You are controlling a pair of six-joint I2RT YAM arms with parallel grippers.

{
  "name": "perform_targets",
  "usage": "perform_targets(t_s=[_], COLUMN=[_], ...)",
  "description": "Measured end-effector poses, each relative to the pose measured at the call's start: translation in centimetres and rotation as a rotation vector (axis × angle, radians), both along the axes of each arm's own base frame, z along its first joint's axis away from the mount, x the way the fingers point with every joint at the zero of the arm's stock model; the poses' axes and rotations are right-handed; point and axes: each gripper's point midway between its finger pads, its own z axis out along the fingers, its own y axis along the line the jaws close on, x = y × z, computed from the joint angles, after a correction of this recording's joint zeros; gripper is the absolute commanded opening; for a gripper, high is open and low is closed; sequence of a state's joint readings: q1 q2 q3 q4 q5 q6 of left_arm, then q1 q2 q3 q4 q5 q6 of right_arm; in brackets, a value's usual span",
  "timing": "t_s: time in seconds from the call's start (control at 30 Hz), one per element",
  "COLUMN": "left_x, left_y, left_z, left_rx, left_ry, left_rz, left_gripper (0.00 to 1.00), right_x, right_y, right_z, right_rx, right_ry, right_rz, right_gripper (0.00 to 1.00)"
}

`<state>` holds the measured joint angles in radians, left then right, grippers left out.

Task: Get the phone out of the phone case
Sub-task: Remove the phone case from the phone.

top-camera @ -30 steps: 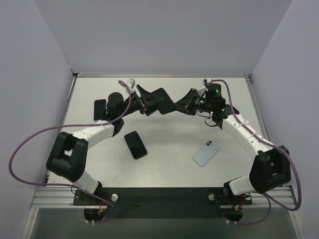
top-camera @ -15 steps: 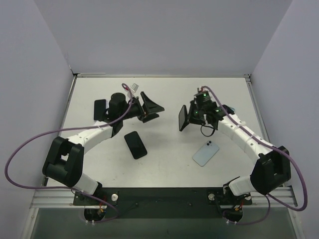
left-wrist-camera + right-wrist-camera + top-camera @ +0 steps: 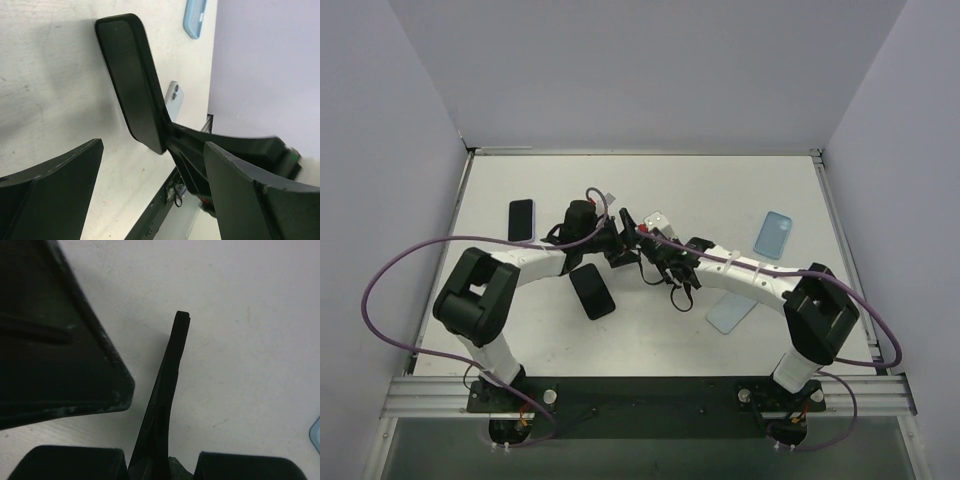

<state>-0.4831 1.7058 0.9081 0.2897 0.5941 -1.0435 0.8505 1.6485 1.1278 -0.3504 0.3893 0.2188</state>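
My right gripper [image 3: 655,258] [image 3: 160,460] is shut on a thin black phone-shaped slab [image 3: 167,385], held edge-on above the table. I cannot tell whether the slab is the phone or the case. It also shows in the left wrist view [image 3: 127,80]. My left gripper [image 3: 622,247] [image 3: 155,200] is open and empty, its fingers spread wide just left of the slab. One left finger [image 3: 55,345] looms in the right wrist view. A black phone [image 3: 592,290] lies flat on the table below the grippers.
Another black phone [image 3: 521,219] lies at the left. A light blue case [image 3: 775,234] [image 3: 196,17] lies at the right. A light blue phone [image 3: 728,315] [image 3: 174,97] lies partly under the right arm. Walls enclose the table on three sides.
The left gripper was already open and the two grippers parted. The right gripper then carried the slab left and nearer, to mid-table. The left gripper followed beside it.
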Motion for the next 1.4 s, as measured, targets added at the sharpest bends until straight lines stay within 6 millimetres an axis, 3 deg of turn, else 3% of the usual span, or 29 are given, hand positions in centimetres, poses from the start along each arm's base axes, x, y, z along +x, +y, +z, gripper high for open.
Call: perform_targets(t_s=[0.23, 0.4, 0.7, 1.13, 1.4], left_x=[-0.6, -1.5, -2.7, -3.2, -3.0], left_y=[-0.1, -0.2, -1.6, -2.3, -2.8], left_z=[-4.1, -6.0, -6.3, -7.3, -7.0], left_rx=[0.051, 0.059, 0.043, 0.064, 0.094], left_ry=[0.021, 0.032, -0.001, -0.005, -0.006], left_rz=[-0.035, -0.05, -0.111, -0.152, -0.184], left_gripper=[0.89, 0.86, 0.83, 0.78, 0.65], right_x=[-0.6, -0.4, 0.1, 0.2, 0.3], right_y=[1.2, 1.9, 1.5, 2.9, 2.8], right_z=[-1.7, -1.9, -2.0, -2.1, -2.2], right_rx=[0.035, 0.104, 0.275, 0.391, 0.445], right_ry=[-0.006, -0.002, 0.047, 0.093, 0.13], right_rz=[0.048, 0.047, -0.012, 0.006, -0.008], right_gripper=[0.0, 0.0, 0.0, 0.0, 0.0])
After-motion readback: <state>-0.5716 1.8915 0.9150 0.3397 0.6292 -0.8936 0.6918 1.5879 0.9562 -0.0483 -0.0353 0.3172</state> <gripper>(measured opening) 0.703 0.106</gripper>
